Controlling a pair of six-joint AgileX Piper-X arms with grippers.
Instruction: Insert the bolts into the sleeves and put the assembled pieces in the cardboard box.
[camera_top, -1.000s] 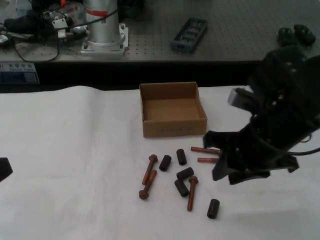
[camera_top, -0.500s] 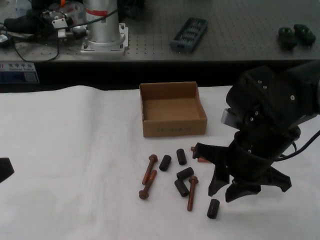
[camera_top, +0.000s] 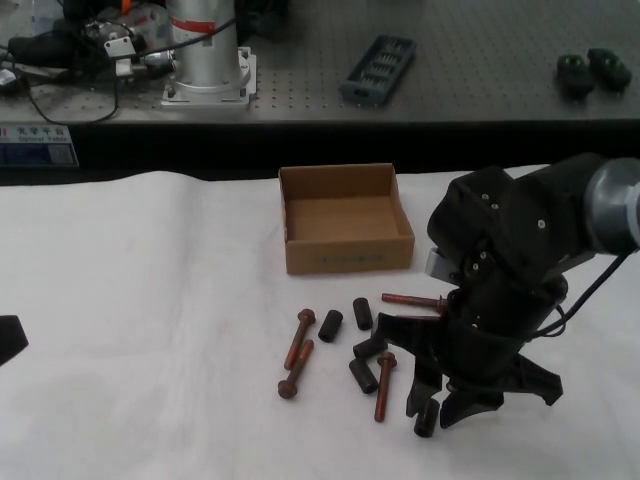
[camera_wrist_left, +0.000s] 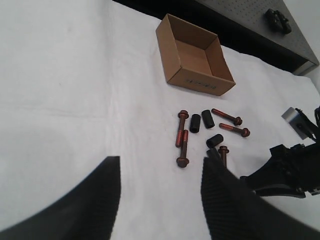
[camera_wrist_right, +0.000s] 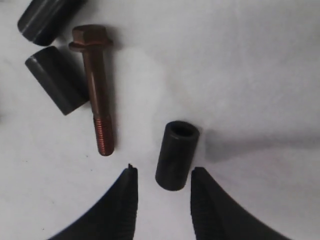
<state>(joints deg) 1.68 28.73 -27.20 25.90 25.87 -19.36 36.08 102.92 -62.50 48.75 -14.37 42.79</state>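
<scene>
Several copper bolts (camera_top: 299, 336) and black sleeves (camera_top: 330, 325) lie scattered on the white cloth in front of the cardboard box (camera_top: 345, 232). My right gripper (camera_wrist_right: 164, 172) is open and points down over the frontmost sleeve (camera_wrist_right: 176, 155), whose near end lies between the fingertips (camera_wrist_right: 127, 197). The high view has this sleeve (camera_top: 427, 417) under the right arm (camera_top: 500, 270). Beside it lie a bolt (camera_wrist_right: 96, 90) and two more sleeves (camera_wrist_right: 57, 85). My left gripper (camera_wrist_left: 160, 200) is open and holds nothing, well back from the pile (camera_wrist_left: 200, 132) and the box (camera_wrist_left: 195, 62).
Behind the cloth a grey perforated bench (camera_top: 480, 70) carries a metal post (camera_top: 205, 50), cables and a dark tray (camera_top: 378, 65). Bare white cloth (camera_top: 140, 300) spreads to the left of the pile. A dark piece of an arm (camera_top: 8, 338) shows at the left edge.
The right arm has come left and down over the pile, bringing its open gripper onto the frontmost sleeve. It now hides one of the two bolts at the right. The parts have not moved.
</scene>
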